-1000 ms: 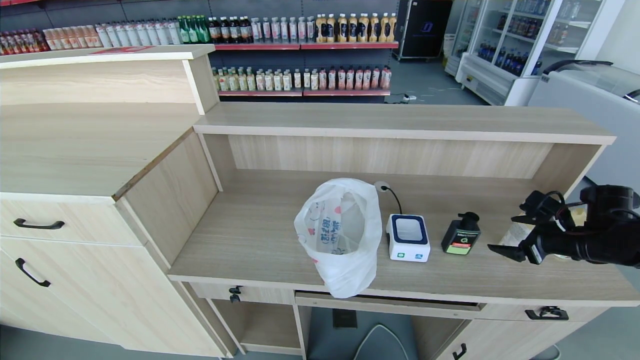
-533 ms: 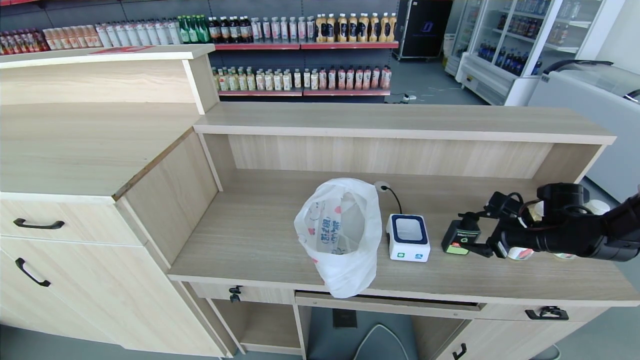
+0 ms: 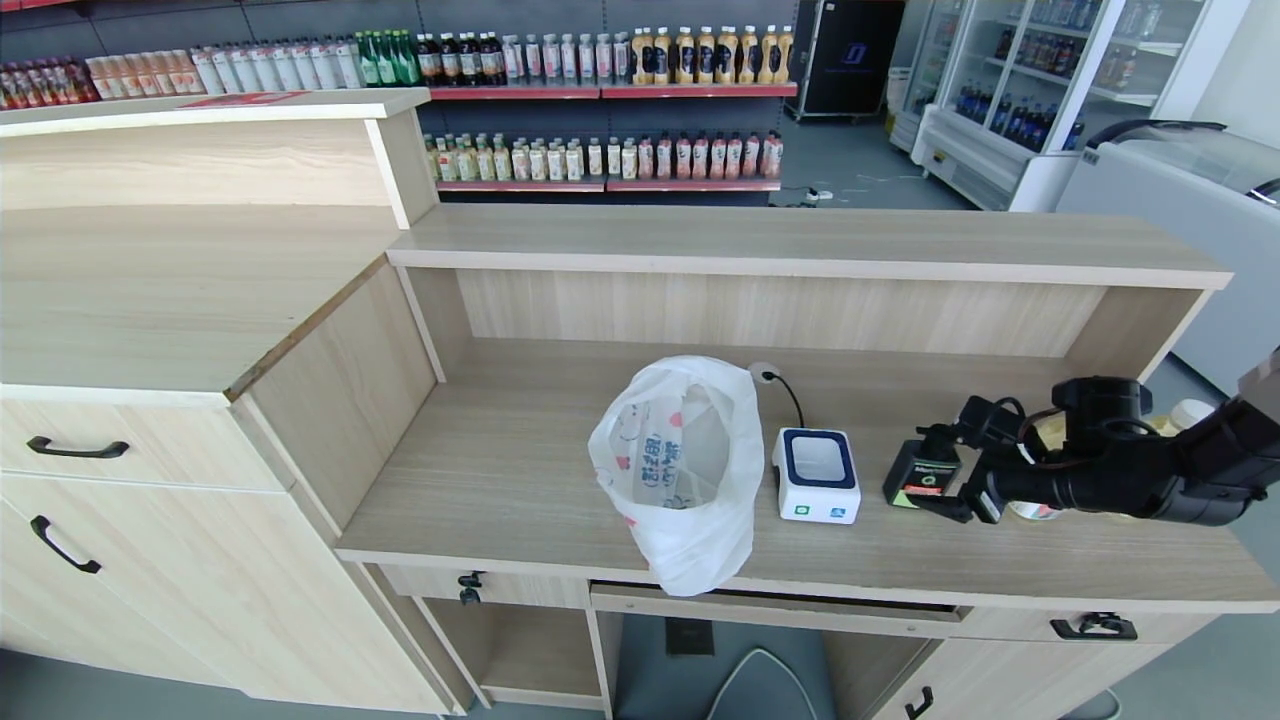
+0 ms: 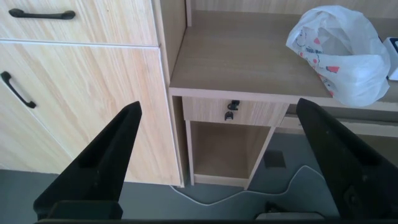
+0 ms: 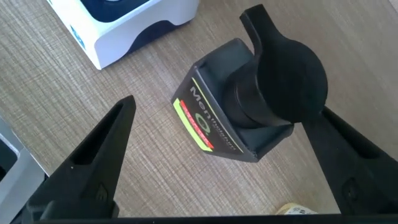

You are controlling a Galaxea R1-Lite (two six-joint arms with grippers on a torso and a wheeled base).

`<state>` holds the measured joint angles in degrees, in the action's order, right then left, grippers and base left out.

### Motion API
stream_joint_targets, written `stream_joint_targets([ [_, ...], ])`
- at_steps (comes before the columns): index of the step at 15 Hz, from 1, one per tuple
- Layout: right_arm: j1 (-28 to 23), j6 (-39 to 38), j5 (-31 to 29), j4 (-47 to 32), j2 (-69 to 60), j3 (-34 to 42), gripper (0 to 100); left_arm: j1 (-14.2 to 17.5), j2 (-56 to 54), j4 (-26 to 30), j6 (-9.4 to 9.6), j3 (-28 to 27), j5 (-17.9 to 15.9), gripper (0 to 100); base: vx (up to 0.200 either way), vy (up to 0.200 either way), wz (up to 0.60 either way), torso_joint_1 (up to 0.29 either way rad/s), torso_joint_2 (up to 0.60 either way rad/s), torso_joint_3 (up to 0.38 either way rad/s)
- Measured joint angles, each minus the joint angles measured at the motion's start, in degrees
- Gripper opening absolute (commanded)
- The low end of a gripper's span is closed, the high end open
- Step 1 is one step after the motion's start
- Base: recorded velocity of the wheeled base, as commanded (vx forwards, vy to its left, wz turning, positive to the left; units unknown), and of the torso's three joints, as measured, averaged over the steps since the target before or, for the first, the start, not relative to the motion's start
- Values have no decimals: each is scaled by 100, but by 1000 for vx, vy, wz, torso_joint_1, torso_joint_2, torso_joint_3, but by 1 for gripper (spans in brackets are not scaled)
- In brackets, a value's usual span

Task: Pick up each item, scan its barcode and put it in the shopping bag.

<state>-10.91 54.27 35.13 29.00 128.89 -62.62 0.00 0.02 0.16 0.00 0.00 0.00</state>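
A squat black bottle [image 3: 920,472] with a green and red label stands on the wooden counter [image 3: 520,470], just right of the white barcode scanner [image 3: 817,475]. My right gripper [image 3: 942,472] is open at counter height, one finger on each side of the bottle. In the right wrist view the bottle [image 5: 239,109] sits between the fingers [image 5: 93,168] of the gripper [image 5: 224,109], with the scanner [image 5: 124,25] beyond. The white plastic shopping bag [image 3: 675,470] stands open to the left of the scanner. My left gripper [image 4: 219,106] is held open in front of the counter's left part, with the bag [image 4: 339,53] farther off.
Behind my right arm are more items, partly hidden: a white-capped container [image 3: 1190,412] and a cup [image 3: 1035,510]. A raised shelf [image 3: 800,245] overhangs the counter's back. Drawers [image 3: 110,450] stand at the left. The scanner's cable [image 3: 790,395] runs to the rear.
My right arm has swung left along the counter from the right edge, bringing its open fingers around the black bottle. The bag, the scanner and the bottle have stayed put.
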Motion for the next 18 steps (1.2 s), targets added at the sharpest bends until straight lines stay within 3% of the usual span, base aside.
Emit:
stream_joint_targets([
  [5, 96, 77, 0, -2, 245, -236, 100, 0, 0, 0, 0, 0, 0, 100, 0, 0, 0, 0, 0, 0],
  [6, 129, 88, 0, 0, 278, -243, 0, 0, 0, 0, 0, 0, 0, 100, 0, 0, 0, 0, 0, 0],
  [18, 273, -118, -152, -5, -52, -188, 0, 0, 0, 2, 0, 0, -2, 100, 0, 0, 0, 0, 0, 0],
])
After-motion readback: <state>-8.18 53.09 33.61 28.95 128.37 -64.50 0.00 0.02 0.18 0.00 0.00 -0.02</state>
